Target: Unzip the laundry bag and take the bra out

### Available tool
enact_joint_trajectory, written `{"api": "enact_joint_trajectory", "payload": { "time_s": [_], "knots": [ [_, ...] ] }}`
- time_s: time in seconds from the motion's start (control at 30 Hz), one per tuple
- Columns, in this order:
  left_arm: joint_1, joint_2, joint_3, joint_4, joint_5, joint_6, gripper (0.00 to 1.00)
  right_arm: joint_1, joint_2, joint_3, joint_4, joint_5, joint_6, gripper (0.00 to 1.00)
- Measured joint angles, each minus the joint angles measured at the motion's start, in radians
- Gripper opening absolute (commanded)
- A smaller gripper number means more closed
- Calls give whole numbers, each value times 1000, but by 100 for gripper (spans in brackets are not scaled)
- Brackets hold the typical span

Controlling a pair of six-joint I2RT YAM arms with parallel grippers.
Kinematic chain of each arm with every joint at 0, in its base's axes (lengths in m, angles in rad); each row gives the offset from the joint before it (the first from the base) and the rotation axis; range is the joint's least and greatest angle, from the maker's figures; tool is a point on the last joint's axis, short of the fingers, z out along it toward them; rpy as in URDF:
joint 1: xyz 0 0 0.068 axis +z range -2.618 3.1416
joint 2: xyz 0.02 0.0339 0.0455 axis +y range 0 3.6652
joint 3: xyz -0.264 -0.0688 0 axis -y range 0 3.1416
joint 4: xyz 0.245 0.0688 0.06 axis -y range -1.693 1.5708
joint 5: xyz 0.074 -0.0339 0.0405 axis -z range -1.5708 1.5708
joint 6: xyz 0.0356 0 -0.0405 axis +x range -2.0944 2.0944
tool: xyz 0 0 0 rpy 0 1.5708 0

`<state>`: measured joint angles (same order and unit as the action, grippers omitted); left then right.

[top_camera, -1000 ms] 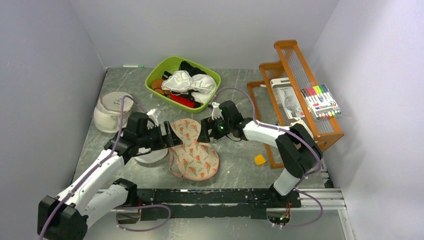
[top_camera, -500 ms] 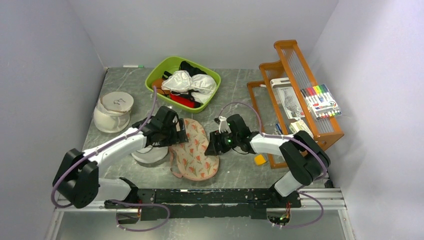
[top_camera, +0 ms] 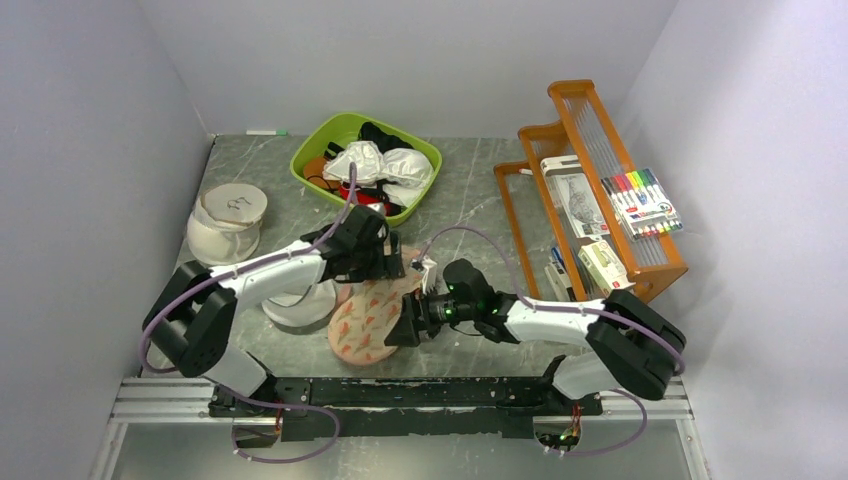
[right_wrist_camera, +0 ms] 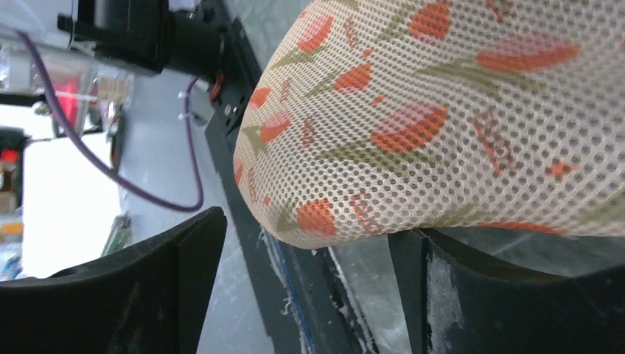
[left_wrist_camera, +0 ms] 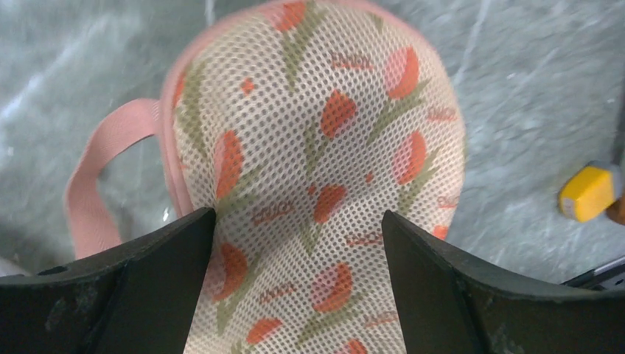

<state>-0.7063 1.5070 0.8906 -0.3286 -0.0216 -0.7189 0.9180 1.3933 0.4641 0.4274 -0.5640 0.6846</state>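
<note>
The laundry bag [top_camera: 368,315] is a pink mesh pouch with an orange-red floral print, lying near the table's front edge. My left gripper [top_camera: 386,264] is at its far end. In the left wrist view the left gripper [left_wrist_camera: 296,215] is open with the bag [left_wrist_camera: 317,147] filling the gap between its fingers [left_wrist_camera: 147,287], and a pink strap loop [left_wrist_camera: 88,192] shows at the left. My right gripper [top_camera: 405,328] is at the bag's right side. In the right wrist view the right gripper [right_wrist_camera: 308,225] is open, with a lobe of the bag [right_wrist_camera: 442,110] just above its fingers [right_wrist_camera: 501,295]. The black bra is visible at the back of the green bin.
A green bin [top_camera: 312,155] with white bras stands at the back. Round white bags [top_camera: 228,222] sit at the left, one [top_camera: 298,308] beside the pouch. An orange rack [top_camera: 600,190] with a marker pack [top_camera: 640,203] fills the right. A black rail [top_camera: 420,390] runs along the front. A small yellow block [left_wrist_camera: 589,192] lies nearby.
The bag has slid and turned toward the front edge. My left gripper moved right to the bag's far end. My right gripper moved down and left to the bag's near-right side.
</note>
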Motion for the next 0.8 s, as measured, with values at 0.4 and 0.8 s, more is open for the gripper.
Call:
{"api": "enact_joint_trajectory", "payload": {
  "time_s": [0.4,0.8],
  "knots": [
    [-17,-159,112,-161,-161,127,94,-166,-222,42,-338,159,-170,100],
    [-164,-529,-304,-144,119,-161,91,-347,120,394,-409,99,-309,74]
  ]
}}
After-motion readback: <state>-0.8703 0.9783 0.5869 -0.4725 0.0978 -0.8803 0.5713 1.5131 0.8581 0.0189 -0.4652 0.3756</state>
